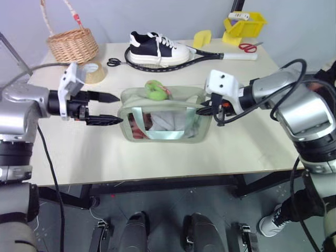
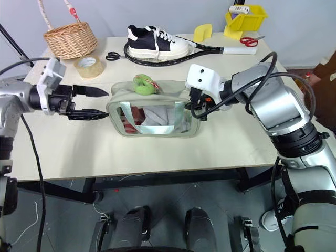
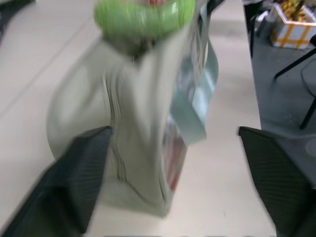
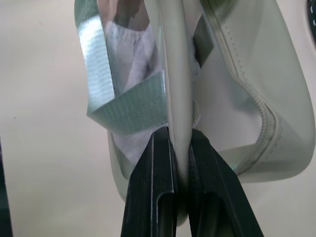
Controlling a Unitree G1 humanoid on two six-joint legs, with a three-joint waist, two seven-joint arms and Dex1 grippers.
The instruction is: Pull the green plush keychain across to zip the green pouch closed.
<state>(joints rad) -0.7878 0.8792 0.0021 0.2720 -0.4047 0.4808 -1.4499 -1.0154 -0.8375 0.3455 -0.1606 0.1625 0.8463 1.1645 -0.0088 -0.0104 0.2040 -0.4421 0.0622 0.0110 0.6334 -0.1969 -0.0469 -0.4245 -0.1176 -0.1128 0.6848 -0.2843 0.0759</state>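
Right pincer [image 4: 180, 148] clamping green pouch [image 1: 163, 123]; left pincer [image 1: 111, 108] wide beside it.

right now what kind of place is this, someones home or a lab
Most likely a robot test or lab setup, not a home: a plain worktable carries an unrelated mix of props, among them a wicker basket, a single sneaker on a racket and a yellow bin, with cables trailing underneath.

No lettering, label, brand mark or number can be read on anything in any of these views.
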